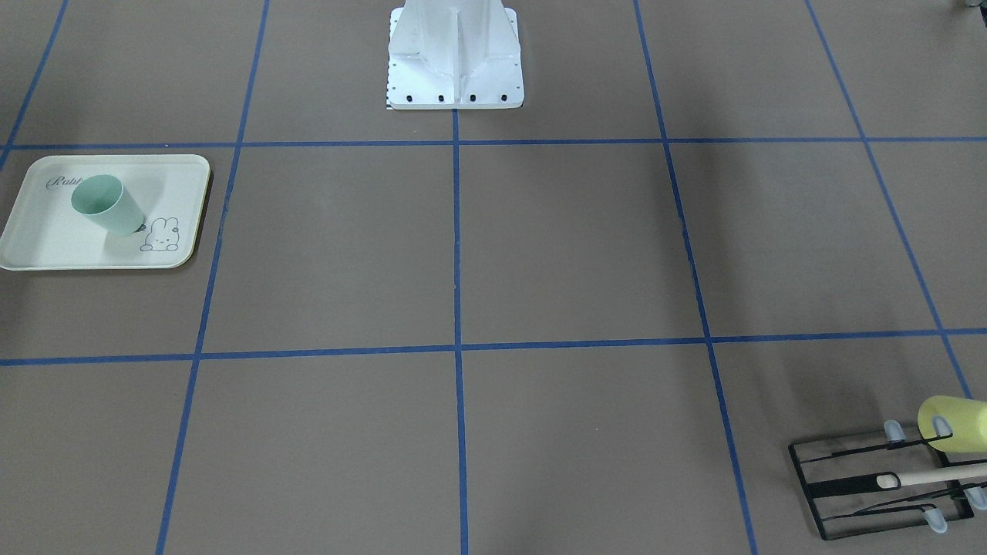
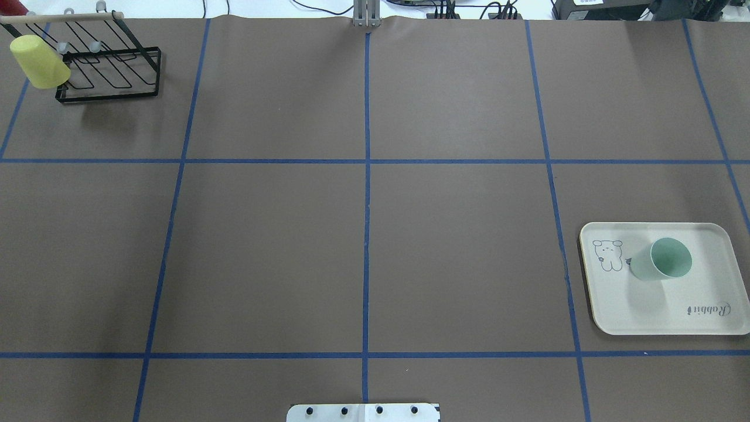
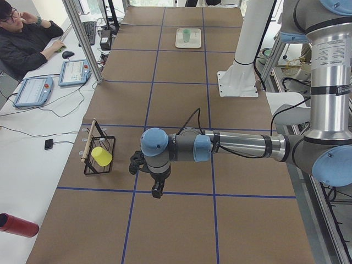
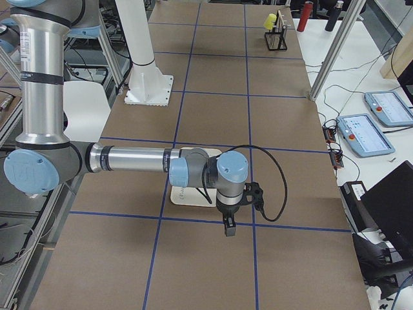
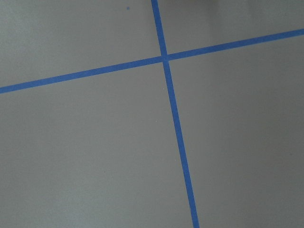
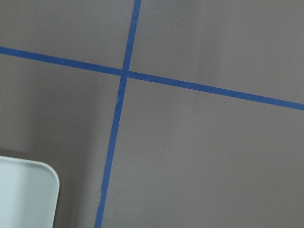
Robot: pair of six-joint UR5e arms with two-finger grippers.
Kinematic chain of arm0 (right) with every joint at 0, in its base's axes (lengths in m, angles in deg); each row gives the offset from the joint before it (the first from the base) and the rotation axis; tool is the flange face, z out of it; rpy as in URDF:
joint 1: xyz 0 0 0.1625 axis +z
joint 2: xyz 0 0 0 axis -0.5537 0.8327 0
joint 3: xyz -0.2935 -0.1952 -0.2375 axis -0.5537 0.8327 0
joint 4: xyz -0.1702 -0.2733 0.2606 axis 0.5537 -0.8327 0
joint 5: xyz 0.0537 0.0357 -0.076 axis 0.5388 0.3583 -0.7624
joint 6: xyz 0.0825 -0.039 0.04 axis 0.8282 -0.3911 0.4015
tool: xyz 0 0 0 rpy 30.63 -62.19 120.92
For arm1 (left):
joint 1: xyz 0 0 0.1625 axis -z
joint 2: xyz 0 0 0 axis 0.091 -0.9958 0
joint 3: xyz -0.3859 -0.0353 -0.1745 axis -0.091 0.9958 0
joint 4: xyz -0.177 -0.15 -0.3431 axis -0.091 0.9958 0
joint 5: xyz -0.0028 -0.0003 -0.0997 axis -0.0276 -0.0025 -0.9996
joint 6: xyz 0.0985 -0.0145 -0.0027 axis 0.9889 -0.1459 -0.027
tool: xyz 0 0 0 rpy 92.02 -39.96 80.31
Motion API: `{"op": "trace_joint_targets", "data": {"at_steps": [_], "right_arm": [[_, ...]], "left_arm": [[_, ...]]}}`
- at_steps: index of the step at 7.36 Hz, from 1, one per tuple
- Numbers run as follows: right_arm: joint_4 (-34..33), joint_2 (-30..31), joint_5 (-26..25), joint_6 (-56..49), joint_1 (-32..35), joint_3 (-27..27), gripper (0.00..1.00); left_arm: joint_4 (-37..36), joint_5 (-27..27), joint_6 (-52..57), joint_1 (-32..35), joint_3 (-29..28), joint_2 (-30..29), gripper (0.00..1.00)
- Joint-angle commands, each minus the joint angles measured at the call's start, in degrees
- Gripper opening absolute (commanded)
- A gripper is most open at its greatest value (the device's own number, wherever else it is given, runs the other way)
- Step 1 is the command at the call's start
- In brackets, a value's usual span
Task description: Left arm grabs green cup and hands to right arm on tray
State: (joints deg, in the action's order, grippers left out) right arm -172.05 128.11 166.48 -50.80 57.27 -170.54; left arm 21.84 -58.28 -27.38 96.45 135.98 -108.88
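The green cup [image 2: 661,261] stands upright, mouth up, on the cream tray [image 2: 644,310], beside the bunny drawing. Both also show in the front view, the cup [image 1: 108,204] on the tray [image 1: 46,247], and far off in the exterior left view [image 3: 187,35]. The left gripper [image 3: 157,190] hangs over bare table near the black rack and holds nothing; I cannot tell if it is open. The right gripper [image 4: 229,227] hangs just past the tray [image 4: 187,194], whose corner [image 6: 23,194] shows in the right wrist view; I cannot tell its state. Neither gripper shows in the overhead or front view.
A pale yellow cup [image 2: 38,61] hangs on the black wire rack [image 2: 111,76] at the far left corner. The robot's white base [image 1: 455,62] stands at the table's near edge. An operator [image 3: 25,38] sits beside the table. A red bottle [image 3: 16,225] stands off the mat.
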Motion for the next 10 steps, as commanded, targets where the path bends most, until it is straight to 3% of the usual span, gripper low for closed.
{"op": "trace_joint_targets", "data": {"at_steps": [1,10], "right_arm": [[-0.09,0.09,0.10,0.09,-0.02,0.00,1.00],[0.00,0.09,0.72,1.93,-0.28,0.00,1.00]], "left_arm": [[0.00,-0.16,0.03,0.00,0.04,0.00,1.00],[0.00,0.02,0.30,-0.09,0.83,-0.18,1.00]]}}
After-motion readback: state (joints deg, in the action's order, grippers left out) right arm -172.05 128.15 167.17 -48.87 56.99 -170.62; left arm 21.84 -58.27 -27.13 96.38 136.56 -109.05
